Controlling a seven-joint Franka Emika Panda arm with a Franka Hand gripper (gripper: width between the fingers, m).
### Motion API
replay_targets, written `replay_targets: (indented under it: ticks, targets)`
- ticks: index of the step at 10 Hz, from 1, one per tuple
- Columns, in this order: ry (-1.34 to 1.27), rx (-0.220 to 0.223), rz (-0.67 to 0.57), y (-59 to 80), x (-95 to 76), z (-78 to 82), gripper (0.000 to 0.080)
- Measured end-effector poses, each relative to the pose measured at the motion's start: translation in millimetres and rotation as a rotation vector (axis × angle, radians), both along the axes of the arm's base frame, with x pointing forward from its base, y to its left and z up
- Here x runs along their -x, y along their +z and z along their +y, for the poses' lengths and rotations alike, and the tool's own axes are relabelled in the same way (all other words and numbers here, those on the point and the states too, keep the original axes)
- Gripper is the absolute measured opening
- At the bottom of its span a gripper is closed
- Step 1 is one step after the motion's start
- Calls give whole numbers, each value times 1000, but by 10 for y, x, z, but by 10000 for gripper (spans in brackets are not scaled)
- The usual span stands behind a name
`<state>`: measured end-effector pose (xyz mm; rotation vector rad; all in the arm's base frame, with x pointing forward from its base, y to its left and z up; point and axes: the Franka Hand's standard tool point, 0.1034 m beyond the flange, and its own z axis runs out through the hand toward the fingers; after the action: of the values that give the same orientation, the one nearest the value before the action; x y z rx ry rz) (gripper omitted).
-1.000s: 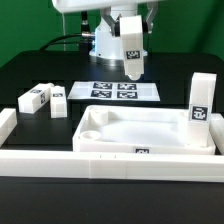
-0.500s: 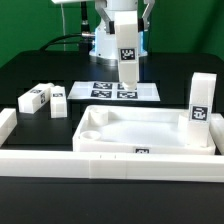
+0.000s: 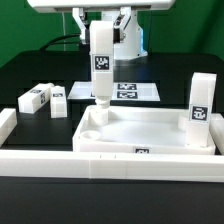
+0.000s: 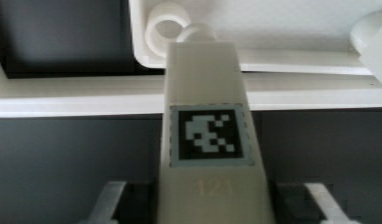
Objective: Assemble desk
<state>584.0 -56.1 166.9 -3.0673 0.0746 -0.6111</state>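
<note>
The white desk top [image 3: 150, 133] lies with its rim up, and also shows in the wrist view [image 4: 259, 40]. My gripper [image 3: 100, 35] is shut on a white tag-marked leg [image 3: 101, 70] and holds it upright. The leg's lower end is at the top's round corner socket [image 3: 94, 118] on the exterior view's back left. I cannot tell whether it touches. In the wrist view the leg [image 4: 209, 120] fills the middle between the fingers [image 4: 117, 200], its tip by the socket [image 4: 167, 25]. A second leg [image 3: 198, 103] stands upright at the top's front right corner.
Two loose legs [image 3: 34, 97] [image 3: 58, 100] lie on the black table at the exterior view's left. The marker board [image 3: 128, 91] lies behind the top. Long white border rails run along the front [image 3: 100, 165] and left [image 3: 5, 122].
My gripper has carried the leg from above the marker board toward the exterior view's left and down to the top's back left corner socket.
</note>
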Motion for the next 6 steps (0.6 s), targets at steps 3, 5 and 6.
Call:
replay_targets:
  ticks: [3, 5, 6]
  targets:
    - [2, 1, 2, -5, 1, -8, 290]
    - [2, 7, 18, -111, -55, -219, 290]
    - [0, 5, 21, -139, -120, -238, 290]
